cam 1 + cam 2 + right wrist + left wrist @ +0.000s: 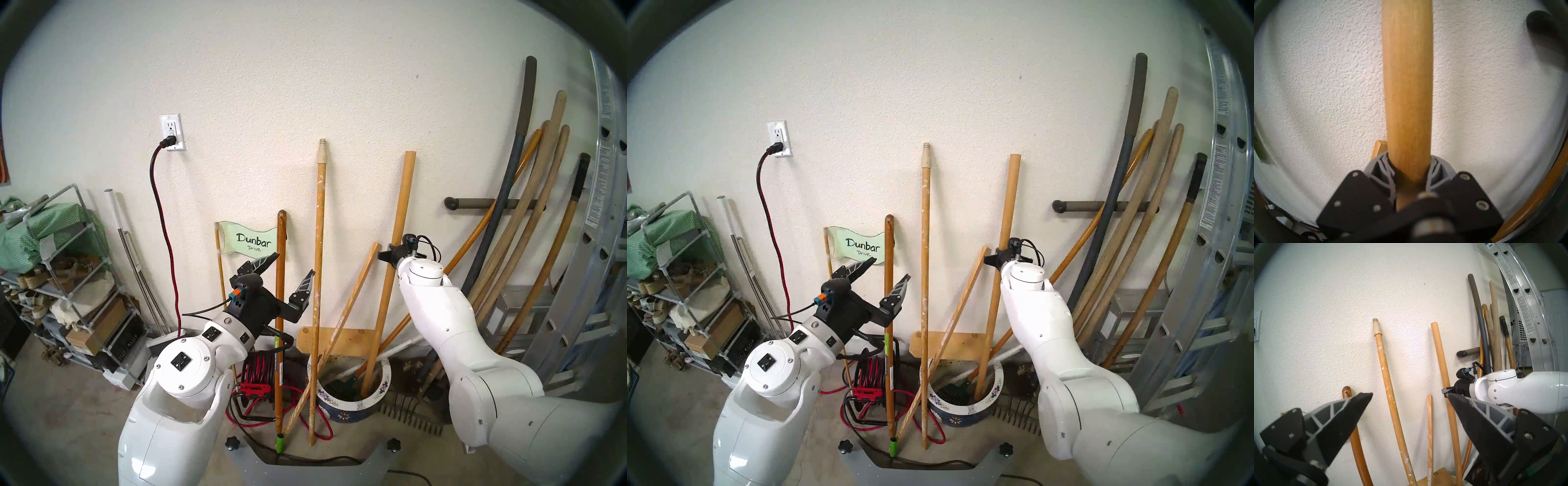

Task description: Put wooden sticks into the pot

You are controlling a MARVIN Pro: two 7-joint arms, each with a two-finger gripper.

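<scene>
1. The right gripper [1409, 171] is clamping a thick round stick [390, 271]; its foot is standing inside the pot [353, 405].
2. The right wrist is hiding its fingers in the head views.
3. The left gripper [293, 271] is hovering spread wide, empty, beside the speckled pole [318, 254], which is standing outside the pot.

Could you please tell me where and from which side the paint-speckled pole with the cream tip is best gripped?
Grip the paint-speckled pole on its bare round shaft near mid-height, coming from the front with the open left tool, one finger each side. It leans nearly upright against the wall, and the flat slat crosses it lower down.
</scene>
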